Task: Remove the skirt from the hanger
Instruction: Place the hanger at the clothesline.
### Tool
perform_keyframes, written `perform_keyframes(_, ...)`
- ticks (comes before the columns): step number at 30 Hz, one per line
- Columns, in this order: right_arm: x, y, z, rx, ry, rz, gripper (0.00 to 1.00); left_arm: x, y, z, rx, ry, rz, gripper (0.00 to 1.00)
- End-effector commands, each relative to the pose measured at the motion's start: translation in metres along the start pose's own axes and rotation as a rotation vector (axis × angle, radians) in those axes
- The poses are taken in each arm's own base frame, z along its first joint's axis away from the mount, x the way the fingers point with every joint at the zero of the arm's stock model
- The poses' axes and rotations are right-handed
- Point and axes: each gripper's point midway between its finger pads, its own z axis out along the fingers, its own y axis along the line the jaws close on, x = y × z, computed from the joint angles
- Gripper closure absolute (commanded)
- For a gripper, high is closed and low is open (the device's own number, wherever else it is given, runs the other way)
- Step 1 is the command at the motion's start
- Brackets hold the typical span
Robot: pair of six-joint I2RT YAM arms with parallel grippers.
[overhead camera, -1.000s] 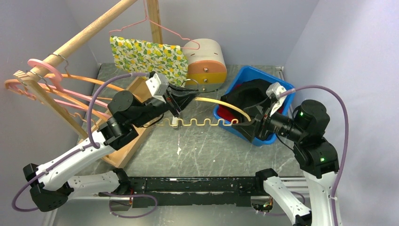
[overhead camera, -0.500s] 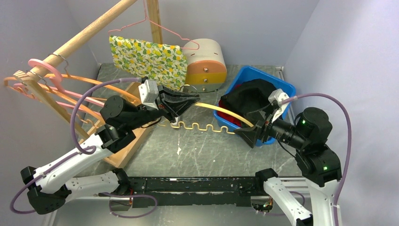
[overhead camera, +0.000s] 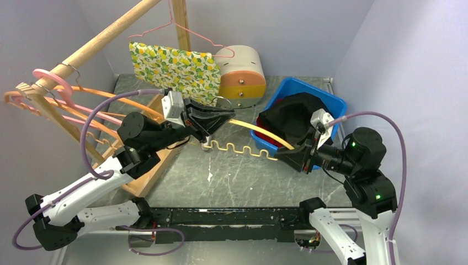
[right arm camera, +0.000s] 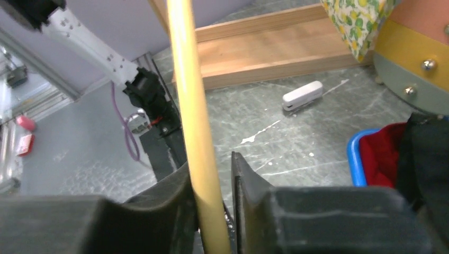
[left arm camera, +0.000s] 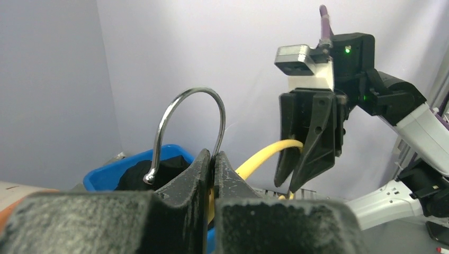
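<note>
A bare yellow hanger (overhead camera: 243, 149) with a wavy lower bar hangs over the table between my two grippers. My left gripper (overhead camera: 223, 117) is shut on the neck of its metal hook (left arm camera: 190, 92), jaws pressed together (left arm camera: 213, 154). My right gripper (overhead camera: 281, 157) is shut on the far end of the hanger's yellow arm (right arm camera: 185, 79), which runs between its fingers (right arm camera: 212, 164). The black skirt (overhead camera: 292, 113) lies bunched in the blue bin (overhead camera: 331, 99), off the hanger, just behind the right gripper.
A wooden rack rail (overhead camera: 105, 36) at the left carries orange and pink hangers (overhead camera: 83, 105) and a lemon-print cloth (overhead camera: 174, 69) on a pink wire hanger. A round drawer box (overhead camera: 243, 74) stands at the back. Red cloth (right arm camera: 384, 153) lies in the bin; a small white object (right arm camera: 302, 95) lies on the table.
My right gripper has shifted slightly at the hanger's right end and shut on its yellow arm. The left gripper has lifted the hook end slightly back.
</note>
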Motion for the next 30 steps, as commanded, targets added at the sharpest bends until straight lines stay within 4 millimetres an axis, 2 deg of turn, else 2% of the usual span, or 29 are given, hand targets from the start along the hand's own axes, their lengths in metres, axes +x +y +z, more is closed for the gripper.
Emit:
perform_keyframes(1,-0.011,0.006,0.001,-0.026,-0.048,-0.006,0.95,-0.033,0.007,0.004,-0.051,-0.08,-0.001,0.89)
perform_keyframes(2,-0.014,0.003,0.0,-0.002,-0.059,-0.008,1.0,-0.032,0.009,0.004,-0.068,-0.073,-0.005,0.81)
perform_keyframes(6,-0.019,-0.02,-0.007,0.158,-0.104,-0.026,1.0,-0.029,0.02,0.0,-0.133,-0.048,-0.011,0.33)
perform_keyframes(9,-0.022,-0.034,-0.014,0.262,-0.116,-0.036,1.0,-0.028,0.025,-0.005,-0.173,-0.04,-0.02,0.18)
perform_keyframes(11,-0.023,-0.041,-0.017,0.305,-0.106,-0.042,1.0,-0.027,0.027,-0.008,-0.19,-0.029,-0.02,0.01)
perform_keyframes(14,-0.019,-0.05,-0.015,0.334,-0.086,-0.044,1.0,-0.03,0.028,-0.012,-0.215,-0.009,-0.03,0.01)
perform_keyframes(16,-0.018,-0.049,-0.01,0.304,-0.068,-0.053,1.0,-0.038,0.025,-0.014,-0.211,-0.01,-0.042,0.0)
perform_keyframes(24,-0.021,-0.027,0.02,0.03,-0.058,-0.067,1.0,-0.095,-0.006,-0.028,-0.125,-0.072,-0.062,0.01)
perform_keyframes(30,-0.045,-0.023,0.048,-0.159,-0.166,-0.069,1.0,-0.124,-0.014,-0.04,-0.123,-0.1,-0.008,0.01)
